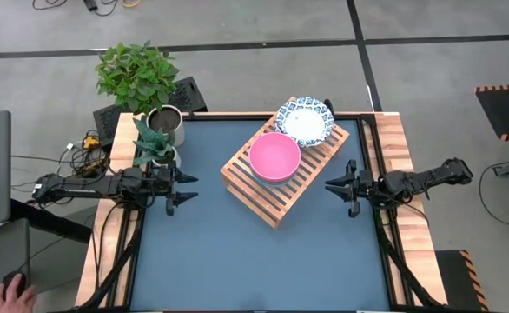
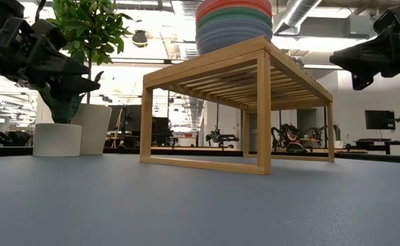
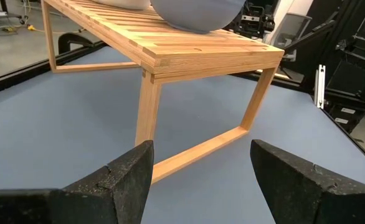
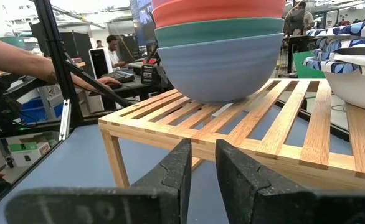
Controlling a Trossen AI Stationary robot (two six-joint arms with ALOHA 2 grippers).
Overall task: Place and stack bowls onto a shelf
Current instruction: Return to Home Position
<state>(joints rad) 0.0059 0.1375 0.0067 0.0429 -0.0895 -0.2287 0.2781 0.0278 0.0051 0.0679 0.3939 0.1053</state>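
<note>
The wooden slatted shelf (image 1: 276,196) (image 2: 254,61) stands slantwise mid-table. On its middle sits a stack of plain bowls (image 1: 274,156) (image 4: 220,56): pink-red on top, then green, with blue resting on the slats. Patterned blue-and-white bowls (image 1: 305,120) (image 4: 357,50) sit stacked on the shelf's far right end. My left gripper (image 1: 192,189) (image 3: 201,155) hovers open, left of the shelf, pointing at it. My right gripper (image 1: 328,184) (image 4: 204,149) hovers right of the shelf, facing it, fingers nearly together. Neither holds anything.
Two potted plants (image 1: 150,96) (image 2: 56,137) stand at the table's far left corner, behind my left arm. Bare blue tabletop (image 1: 254,261) lies near the shelf's front. A person's arm (image 4: 20,59) shows beyond the table, and a hand (image 1: 16,296) rests off its left side.
</note>
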